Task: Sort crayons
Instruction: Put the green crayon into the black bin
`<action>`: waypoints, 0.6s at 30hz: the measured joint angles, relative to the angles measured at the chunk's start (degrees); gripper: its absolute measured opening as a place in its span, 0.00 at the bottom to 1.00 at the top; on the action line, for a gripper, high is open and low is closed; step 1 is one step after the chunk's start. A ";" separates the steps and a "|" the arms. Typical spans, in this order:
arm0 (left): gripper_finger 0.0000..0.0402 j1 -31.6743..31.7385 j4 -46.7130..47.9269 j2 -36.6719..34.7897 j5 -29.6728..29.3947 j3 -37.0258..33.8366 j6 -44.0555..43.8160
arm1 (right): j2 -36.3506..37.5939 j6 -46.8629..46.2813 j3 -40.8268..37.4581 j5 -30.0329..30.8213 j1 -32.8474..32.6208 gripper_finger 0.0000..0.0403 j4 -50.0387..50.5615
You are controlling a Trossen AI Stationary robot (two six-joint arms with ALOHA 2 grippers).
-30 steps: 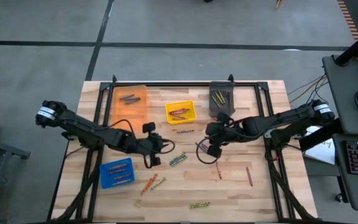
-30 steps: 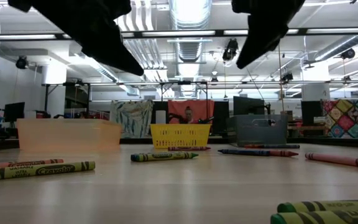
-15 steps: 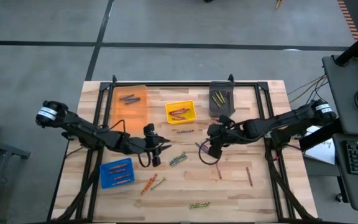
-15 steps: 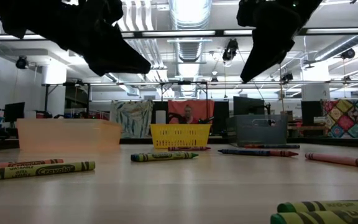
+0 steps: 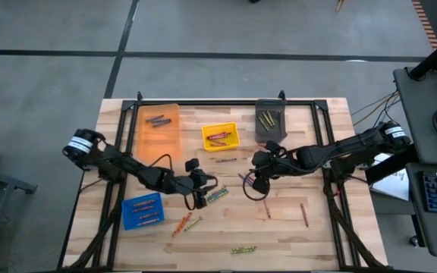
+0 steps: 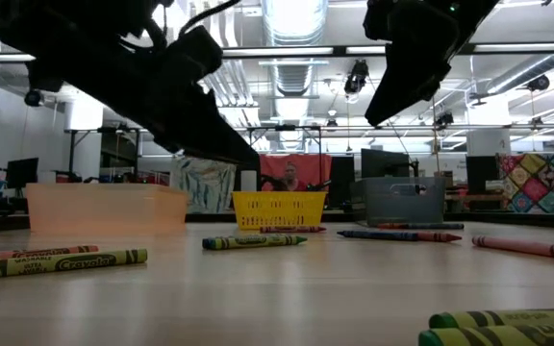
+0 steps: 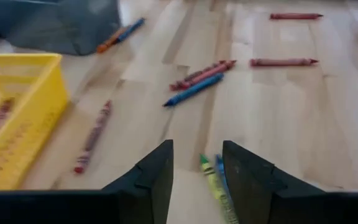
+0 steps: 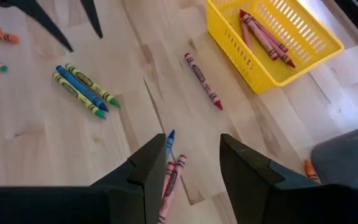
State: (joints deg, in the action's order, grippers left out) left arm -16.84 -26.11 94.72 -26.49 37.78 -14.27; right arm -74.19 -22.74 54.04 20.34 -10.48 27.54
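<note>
Sorting's partway done imo: the yellow bin (image 5: 220,136) already has red crayons in it, and the orange bin (image 5: 160,127), grey bin (image 5: 270,120) and blue bin (image 5: 143,210) each hold a few, but plenty of loose ones lie on the counter (image 5: 317,227).

Taking the yellow bin as landmark: the left hand (image 5: 201,191) sits toward the front edge of the counter from it, a bit to the left. The left wrist view shows its fingers (image 7: 151,180) parted with nothing between them, and a green/blue crayon cluster (image 7: 216,183) lies right in the gap, running roughly along the direction the fingers point. From overhead that same cluster (image 5: 217,195) is just beside the hand, on its right side. So the left arm is clearly the nearer one for those. Since they lie lengthwise between the fingers rather than across, I'd guess a straight drop and pinch across the thin side would work w/o much wrist turn, but they're bunched, so grabbing two at once looks like the risk.

The right hand (image 5: 258,182) is to the front-right of the yellow bin, fingers (image 8: 145,171) partly open, empty. A blue crayon (image 8: 169,142) and a couple of red crayons (image 8: 171,177) sit right under its gap, again pointing about the same way as the fingers. One lone red crayon (image 8: 202,81) lies between that hand and the yellow bin.
</note>
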 joint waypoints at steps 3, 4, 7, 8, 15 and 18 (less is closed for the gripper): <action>0.33 0.01 0.19 1.35 2.04 0.78 -1.60 | 0.00 -0.22 0.00 -1.04 -0.01 0.34 -0.02; 0.34 -0.13 0.16 1.82 2.17 0.99 -2.09 | 0.00 -0.20 -0.01 -1.80 -0.02 0.34 -0.02; 0.38 -0.52 0.43 2.62 2.21 0.92 -3.23 | 0.00 -0.30 -0.23 -2.79 -0.36 0.33 -0.11; 0.40 -0.61 0.46 2.80 2.21 0.83 -3.53 | 0.00 -0.32 -0.28 -2.80 -0.51 0.33 -0.07; 0.45 -1.11 0.17 5.04 2.21 0.81 -6.01 | 0.00 -0.28 -0.87 -2.80 -1.03 0.34 -2.60; 0.45 -1.11 -0.04 6.23 2.18 0.81 -6.55 | 0.00 -0.27 -0.94 -2.78 -1.03 0.34 -2.81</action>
State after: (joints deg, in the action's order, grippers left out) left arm -17.96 -26.16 100.95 -24.31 38.59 -20.82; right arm -74.19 -23.02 53.10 17.56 -11.51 24.73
